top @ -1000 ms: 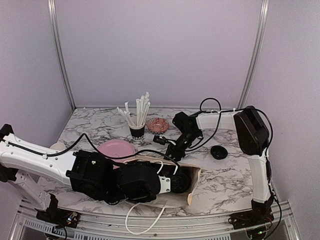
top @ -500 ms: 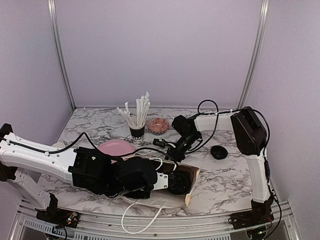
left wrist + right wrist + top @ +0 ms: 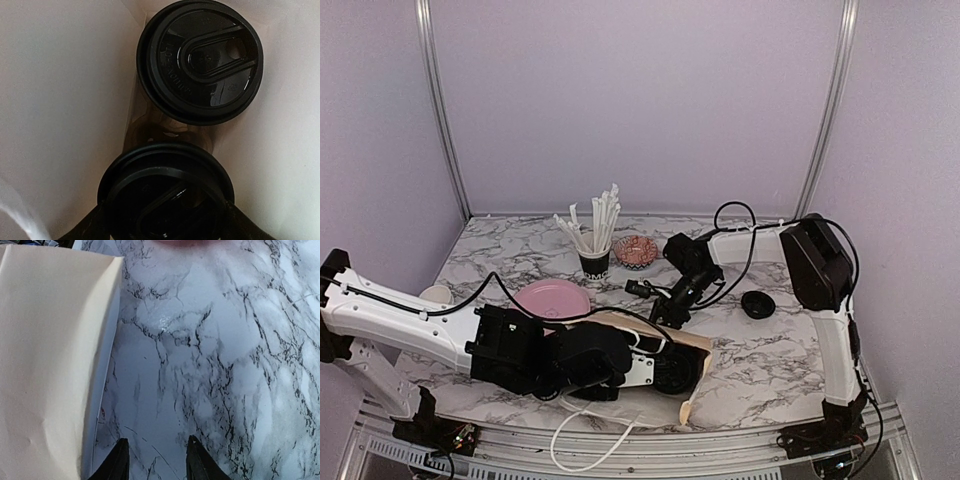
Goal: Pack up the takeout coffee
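Takeout coffee [image 3: 167, 195] sits gripped between left fingers [image 3: 242, 227] inside paper bag [image 3: 60, 100].

Raised lettering curves along the rim of the black lid [image 3: 200, 60] just ahead of the left gripper [image 3: 165, 225], too faint to read. The black cup [image 3: 595, 264] of straws, left of the right gripper [image 3: 658, 312], bears white letters too small to make out.

Top view: even, diffuse light with a lavender cast, soft shadows on the table [image 3: 770, 350], slightly blurry throughout.

Left wrist: dim warm glow through the bag [image 3: 60, 100] paper. Far lid [image 3: 200, 60] ahead of left end effector [image 3: 165, 225] shows glossy streaks; takeout coffee [image 3: 165, 185] lid between its fingers [image 3: 92, 227] is dark and soft.

Right wrist: bright table, small glint ahead of right end effector [image 3: 157, 460], whose fingers [image 3: 120, 460] are silhouetted.
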`<state>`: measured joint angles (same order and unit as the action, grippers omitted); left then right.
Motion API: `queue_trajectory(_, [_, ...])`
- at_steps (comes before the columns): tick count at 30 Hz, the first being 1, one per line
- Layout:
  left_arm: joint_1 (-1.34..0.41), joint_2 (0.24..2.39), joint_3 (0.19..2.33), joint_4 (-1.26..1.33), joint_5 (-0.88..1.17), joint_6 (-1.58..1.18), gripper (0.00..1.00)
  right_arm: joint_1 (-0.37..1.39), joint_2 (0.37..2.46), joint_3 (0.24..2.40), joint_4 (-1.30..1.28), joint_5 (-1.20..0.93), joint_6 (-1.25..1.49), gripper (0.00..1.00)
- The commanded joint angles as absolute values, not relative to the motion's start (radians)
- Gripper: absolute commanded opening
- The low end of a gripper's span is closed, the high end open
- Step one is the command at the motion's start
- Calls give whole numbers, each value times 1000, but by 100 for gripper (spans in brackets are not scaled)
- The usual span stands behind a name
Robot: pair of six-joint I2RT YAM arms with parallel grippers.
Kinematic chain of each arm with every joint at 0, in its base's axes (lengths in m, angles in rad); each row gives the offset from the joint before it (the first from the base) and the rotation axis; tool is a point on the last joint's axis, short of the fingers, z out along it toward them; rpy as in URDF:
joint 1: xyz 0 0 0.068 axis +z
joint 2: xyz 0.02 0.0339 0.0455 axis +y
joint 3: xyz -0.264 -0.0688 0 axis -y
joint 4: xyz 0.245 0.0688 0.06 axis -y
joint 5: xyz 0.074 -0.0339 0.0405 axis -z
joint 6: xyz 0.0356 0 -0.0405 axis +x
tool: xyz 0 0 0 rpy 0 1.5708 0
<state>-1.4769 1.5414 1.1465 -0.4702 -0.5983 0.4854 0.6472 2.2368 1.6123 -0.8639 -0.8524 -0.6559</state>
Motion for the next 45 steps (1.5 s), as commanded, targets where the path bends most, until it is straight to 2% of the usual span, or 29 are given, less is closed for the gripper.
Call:
queue_trajectory(1, [-1464,1523,1120,-403,-605,520,51,668,2218,1614,-867,-881,-681,38])
queue_trajectory(24, [-1430,1536,1065,-321,-580,571,50,681,2263,1641,-925,-934,-753,38])
queue_trajectory(35, [-1384,1566,1062,-292,-508,573,49,682,2305,1681,-1020,-998,-841,38])
queue_trajectory(39, [-1382,1568,1100,-328,-472,558,49,643,2293,1708,-1016,-915,-806,43])
queue_trajectory(45, [-1379,1606,1231,-500,-365,495,49,491,2198,1752,-1008,-765,-760,53])
